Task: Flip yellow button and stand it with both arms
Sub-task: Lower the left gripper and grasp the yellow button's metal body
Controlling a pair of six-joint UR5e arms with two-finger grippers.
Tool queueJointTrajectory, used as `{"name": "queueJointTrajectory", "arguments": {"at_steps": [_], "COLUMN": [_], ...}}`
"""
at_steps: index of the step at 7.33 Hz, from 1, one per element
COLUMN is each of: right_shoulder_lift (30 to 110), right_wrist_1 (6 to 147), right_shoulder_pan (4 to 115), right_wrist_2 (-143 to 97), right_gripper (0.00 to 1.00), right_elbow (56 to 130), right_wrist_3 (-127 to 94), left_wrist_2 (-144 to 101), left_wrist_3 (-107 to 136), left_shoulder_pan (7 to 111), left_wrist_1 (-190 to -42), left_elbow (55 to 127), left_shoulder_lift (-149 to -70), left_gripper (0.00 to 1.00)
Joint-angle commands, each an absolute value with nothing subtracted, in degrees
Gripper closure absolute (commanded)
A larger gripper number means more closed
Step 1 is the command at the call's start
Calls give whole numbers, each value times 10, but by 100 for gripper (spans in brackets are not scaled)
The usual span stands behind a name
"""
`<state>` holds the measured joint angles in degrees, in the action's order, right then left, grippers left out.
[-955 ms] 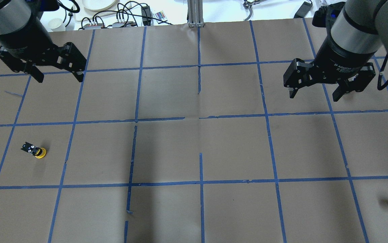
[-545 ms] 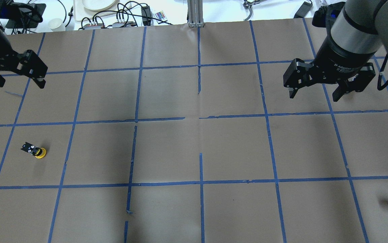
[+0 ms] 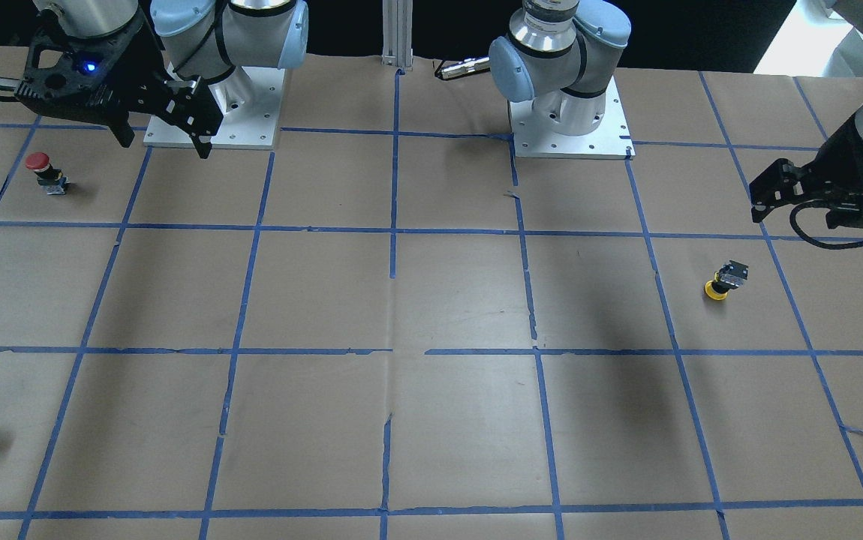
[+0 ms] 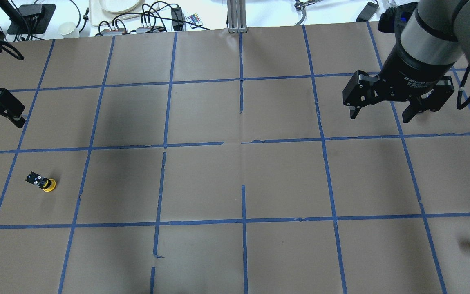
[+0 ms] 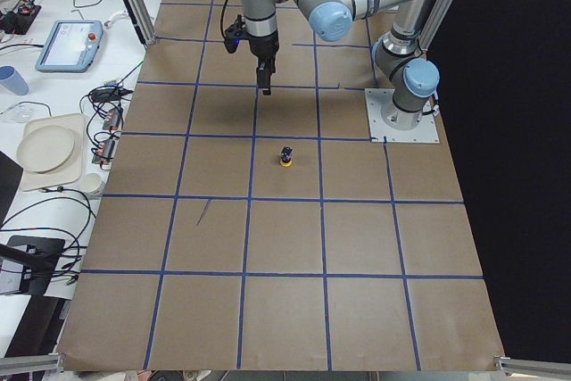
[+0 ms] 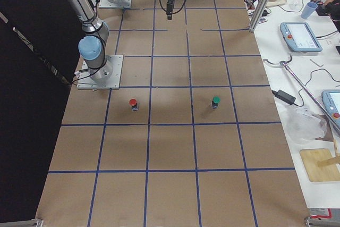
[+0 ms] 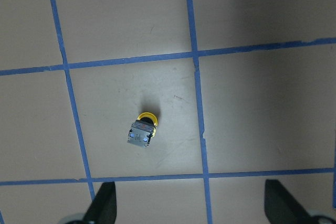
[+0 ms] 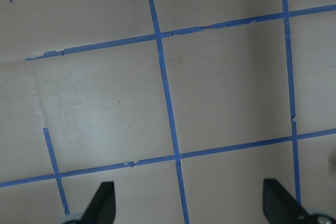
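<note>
The left gripper (image 7: 191, 209) was found released, its fingers spread wide, held above the table (image 4: 284, 179) with nothing grasped. The yellow button (image 4: 43, 182) was noted apart from it, inside a taped square on the robot's left side, cap against the paper. The right gripper (image 4: 379, 116) was likewise recorded released and empty, well apart from the button.

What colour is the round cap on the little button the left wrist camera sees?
Yellow. The button cap shows best in the left wrist view.
</note>
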<state>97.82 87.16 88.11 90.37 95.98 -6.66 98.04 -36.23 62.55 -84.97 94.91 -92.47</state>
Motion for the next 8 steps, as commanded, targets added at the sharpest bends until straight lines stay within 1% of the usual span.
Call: {"name": "queueJointTrajectory", "arguments": {"at_steps": [1,4,5,8], "right_shoulder_lift": [978,978,978,978], "right_wrist_1": [870,871,871,871], "right_shoulder_pan": [882,882,882,883], "right_wrist_2": [904,903,901,899], "right_gripper": [0,0,0,0], "right_elbow": [961,961,961,961], "right_wrist_3": [-66,-66,-67,-67], "left_wrist_2": [980,919,918,918], "left_wrist_3": [-427,-533,-563,-675], "left_shoulder_pan": [594,543,523,489], "left_wrist_1": [-783,-655,-655,-606], "left_elbow": [1001,1096,1117,1137], "left_shoulder_lift": [-927,-934,-939,-994], "left_gripper": [1,0,0,1]}}
